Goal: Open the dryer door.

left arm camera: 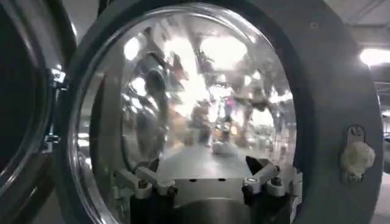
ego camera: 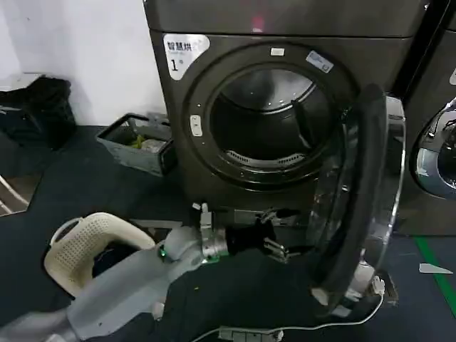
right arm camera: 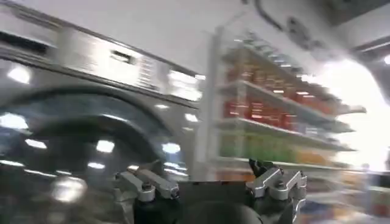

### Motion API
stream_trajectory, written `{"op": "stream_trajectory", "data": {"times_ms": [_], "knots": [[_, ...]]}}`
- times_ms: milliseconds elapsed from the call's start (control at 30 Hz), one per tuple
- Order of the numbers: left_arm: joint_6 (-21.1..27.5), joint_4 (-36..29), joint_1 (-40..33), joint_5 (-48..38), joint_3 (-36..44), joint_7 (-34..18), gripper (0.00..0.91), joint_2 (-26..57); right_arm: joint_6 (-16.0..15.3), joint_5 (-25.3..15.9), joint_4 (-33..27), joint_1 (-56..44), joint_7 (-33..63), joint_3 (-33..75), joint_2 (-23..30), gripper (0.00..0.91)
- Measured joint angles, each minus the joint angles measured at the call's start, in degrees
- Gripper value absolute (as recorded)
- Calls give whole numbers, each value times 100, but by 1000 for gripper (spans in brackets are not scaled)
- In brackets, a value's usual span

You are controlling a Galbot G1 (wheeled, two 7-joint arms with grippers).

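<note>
The dryer door (ego camera: 370, 192) stands swung wide open to the right of the dark grey machine marked "1" (ego camera: 182, 57), and the drum opening (ego camera: 271, 121) is bare. My left gripper (ego camera: 278, 249) reaches in low in front of the machine, open, close to the door's inner side and holding nothing. In the left wrist view the door's grey inner face (left arm camera: 329, 91) and its glass bowl (left arm camera: 195, 103) loom just ahead of the open left gripper (left arm camera: 204, 173). My right gripper (right arm camera: 210, 176) is open and empty, facing a neighbouring machine (right arm camera: 73, 122).
A white laundry basket (ego camera: 78, 246) sits on the floor at the lower left by my left arm. A grey crate (ego camera: 135, 142) stands left of the dryer. The neighbouring machine (ego camera: 438, 157) is right behind the open door. A cable (ego camera: 285, 331) lies on the floor.
</note>
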Motion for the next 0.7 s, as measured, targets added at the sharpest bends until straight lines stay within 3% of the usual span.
{"op": "stream_trajectory", "data": {"times_ms": [433, 700], "knots": [[-61, 803, -457, -38, 329, -120, 907, -973, -149, 99, -98, -380, -134, 733, -178, 907], [-463, 1231, -669, 340, 487, -530, 907, -1478, -105, 166, 12, -427, -213, 754, -135, 907]]}}
